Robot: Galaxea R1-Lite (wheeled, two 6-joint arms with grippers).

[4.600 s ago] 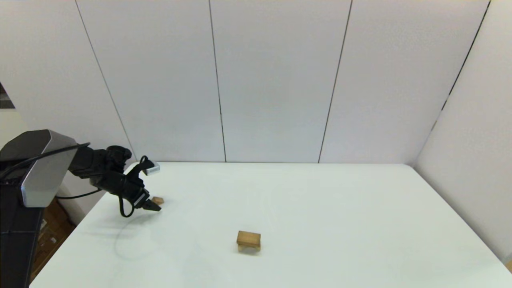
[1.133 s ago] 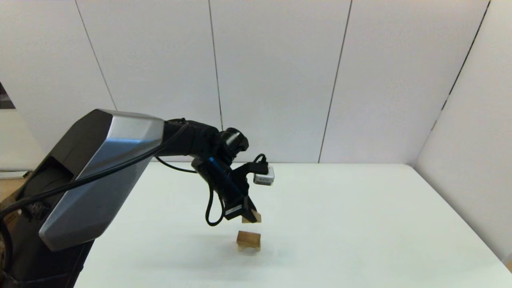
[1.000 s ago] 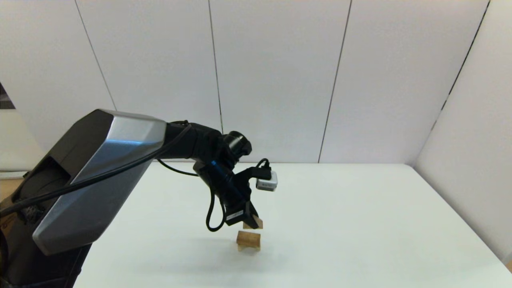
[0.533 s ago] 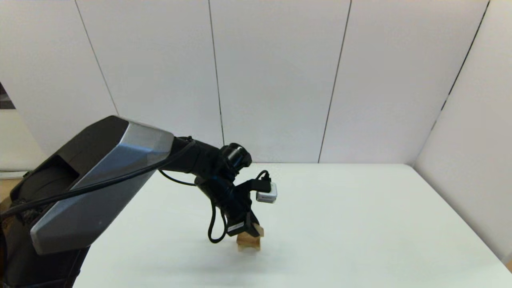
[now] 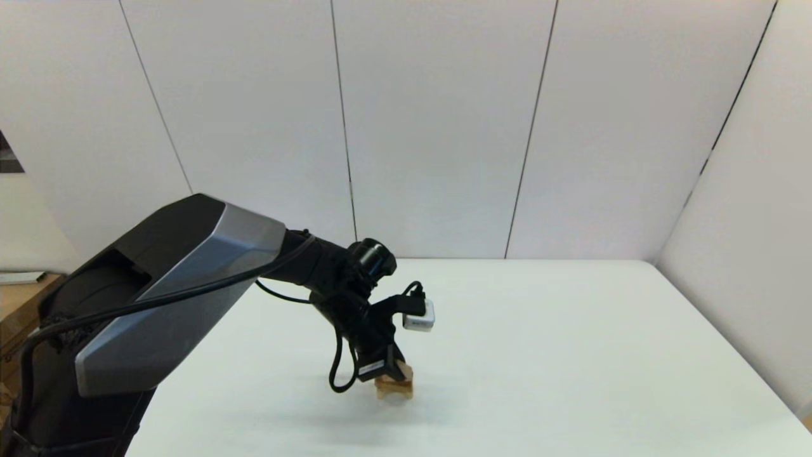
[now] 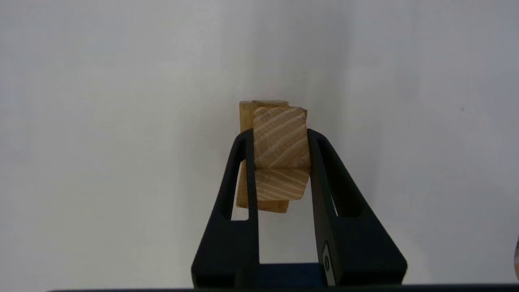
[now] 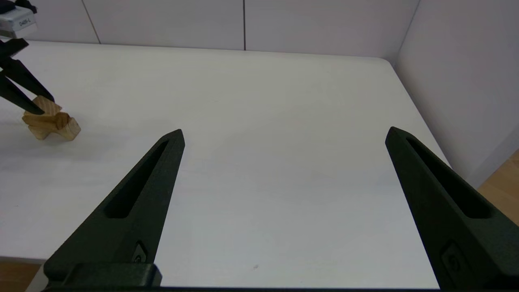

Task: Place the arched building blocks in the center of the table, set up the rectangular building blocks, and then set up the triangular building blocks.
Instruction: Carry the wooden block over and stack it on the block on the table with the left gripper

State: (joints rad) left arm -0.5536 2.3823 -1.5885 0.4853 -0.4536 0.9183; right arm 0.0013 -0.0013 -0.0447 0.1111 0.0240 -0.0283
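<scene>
Left wrist view: the triangular building blocks [image 6: 279, 152], a small pale wedge, sits pinched between the two black fingers [image 6: 245, 162] of the left gripper [image 6: 279, 156], its ridge line running across from one finger to the other. Directly beneath it lies the stack it is meant for, the rectangular building blocks [image 6: 243, 121] showing as a darker slab past the wedge's edges. The wedge is skewed a little against the slab's long axis, so the two outlines do not line up squarely. Whether the wedge already touches the slab cannot be told from this angle.

Seen from the head camera, the left gripper [image 5: 396, 369] points steeply down at the stack [image 5: 394, 385] in the middle of the table [image 5: 571, 355], well clear of every edge and somewhat nearer the front one. The arched building blocks [image 5: 393, 392] stand at the bottom on two short legs. From the right wrist camera the wedge [image 7: 45, 106] appears to rest tilted on the slab [image 7: 42, 120], with the bridge block [image 7: 61, 127] under both.

The coming move seems to turn on that small twist: a release here would likely leave the wedge crooked or let it slide off, so a slight turn of the wrist may be called for first.

Off to the side, the right gripper [image 7: 284, 134] is parked with its fingers spread wide, holding nothing, near the table's front right corner and well apart from the stack.
</scene>
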